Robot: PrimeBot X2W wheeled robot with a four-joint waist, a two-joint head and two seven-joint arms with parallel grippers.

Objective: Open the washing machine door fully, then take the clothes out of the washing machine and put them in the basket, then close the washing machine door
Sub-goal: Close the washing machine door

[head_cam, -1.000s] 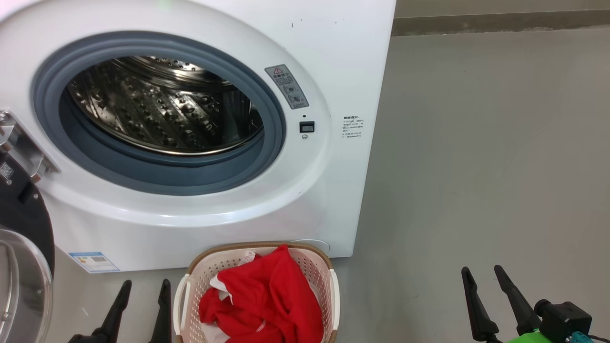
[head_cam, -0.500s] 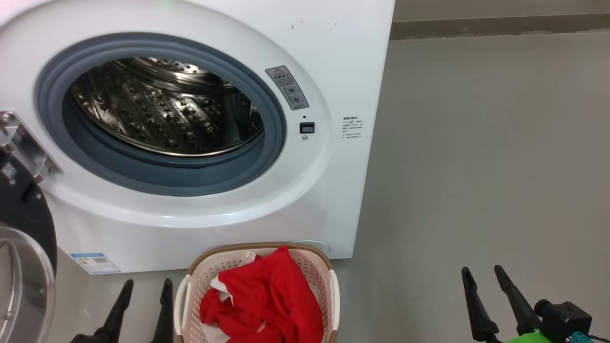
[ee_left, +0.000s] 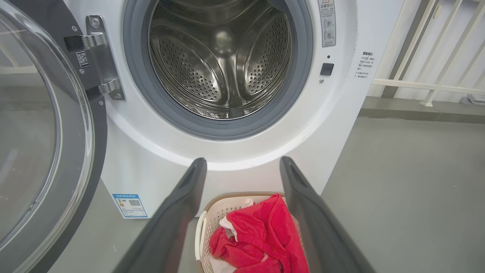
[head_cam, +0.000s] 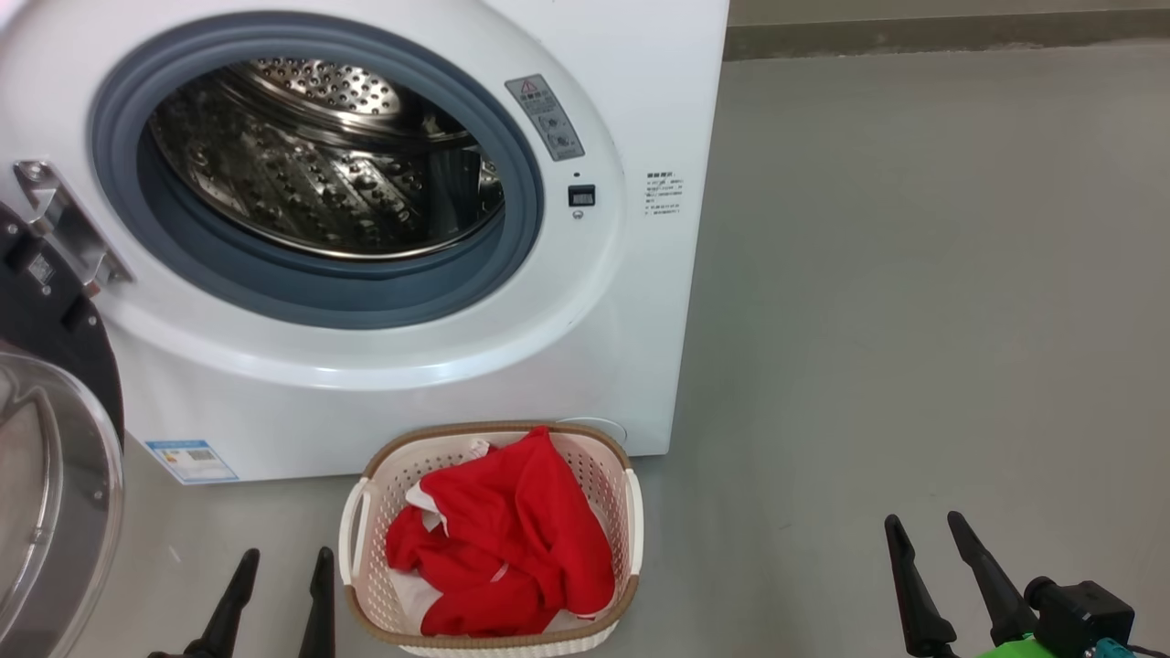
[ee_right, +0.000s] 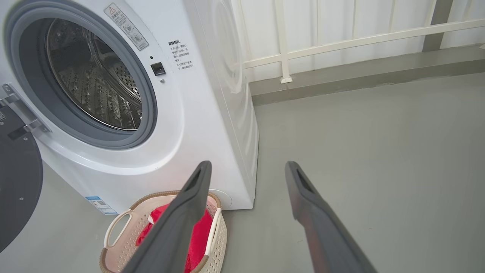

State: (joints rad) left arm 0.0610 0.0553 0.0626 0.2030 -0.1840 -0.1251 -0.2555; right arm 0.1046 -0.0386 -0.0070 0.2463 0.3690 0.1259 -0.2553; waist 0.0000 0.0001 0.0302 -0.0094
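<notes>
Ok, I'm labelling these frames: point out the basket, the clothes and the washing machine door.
basket (head_cam: 592,468): head view, bare perforated inner wall.
clothes (head_cam: 512,530): head view, middle of the red heap.
washing machine door (head_cam: 50,475): head view, clear glass bowl.

clothes (head_cam: 512,530) in basket (head_cam: 633,521) | basket before washing machine (head_cam: 640,110) (door (head_cam: 55,475) at left)

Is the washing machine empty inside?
Empty. Its drum shows bare shiny metal, and the red clothes lie in the basket.
</notes>
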